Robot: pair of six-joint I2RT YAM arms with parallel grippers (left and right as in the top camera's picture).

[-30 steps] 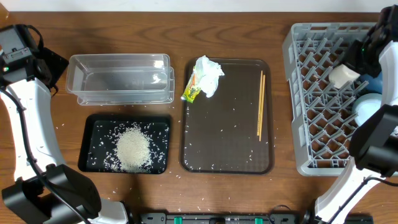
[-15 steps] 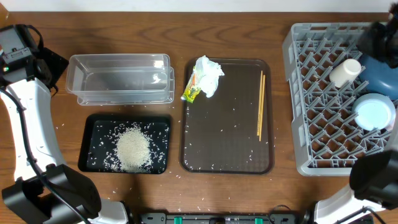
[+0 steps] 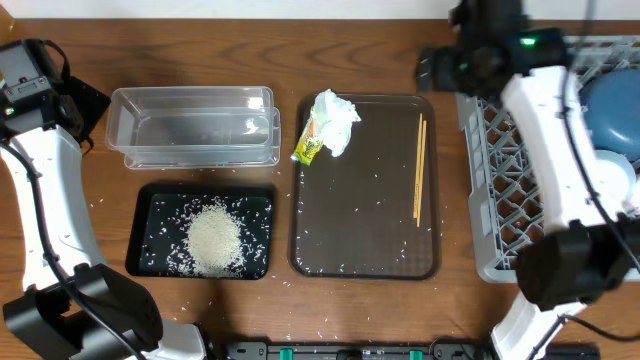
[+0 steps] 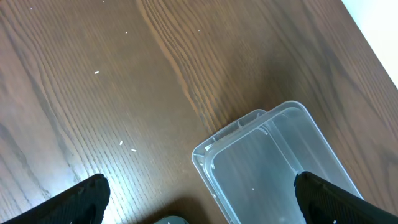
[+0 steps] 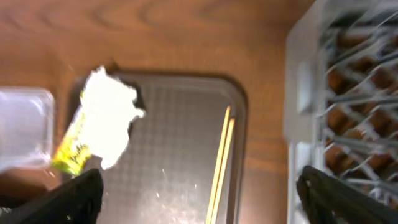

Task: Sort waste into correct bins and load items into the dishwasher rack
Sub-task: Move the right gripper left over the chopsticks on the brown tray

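A crumpled white tissue (image 3: 335, 120) and a yellow-green wrapper (image 3: 310, 148) lie at the far left corner of the brown serving tray (image 3: 365, 240). The right wrist view shows the tissue (image 5: 109, 115) and wrapper (image 5: 71, 149) too. Rice (image 3: 215, 238) is heaped in the black tray (image 3: 140, 230). The clear tub (image 3: 195, 125) stands behind it. In the grey rack (image 3: 500, 200) I see a deep-blue plate (image 3: 612, 105) and a light-blue bowl (image 3: 618, 182); my right arm hides the white cup. My right gripper (image 5: 208, 205) hangs open and empty over the tray's far right edge. My left gripper (image 4: 202, 208) is open by the tub's (image 4: 273, 168) left end.
A pair of chopsticks (image 3: 419, 170) lies along the right side of the serving tray, also in the right wrist view as chopsticks (image 5: 221, 162). Loose rice grains (image 4: 96, 72) dot the wooden table. The rack's wall (image 5: 298, 93) stands just right of the tray.
My right gripper opened and let go of the white cup in the rack. It then swung left to the far right corner of the serving tray. The left arm stayed put.
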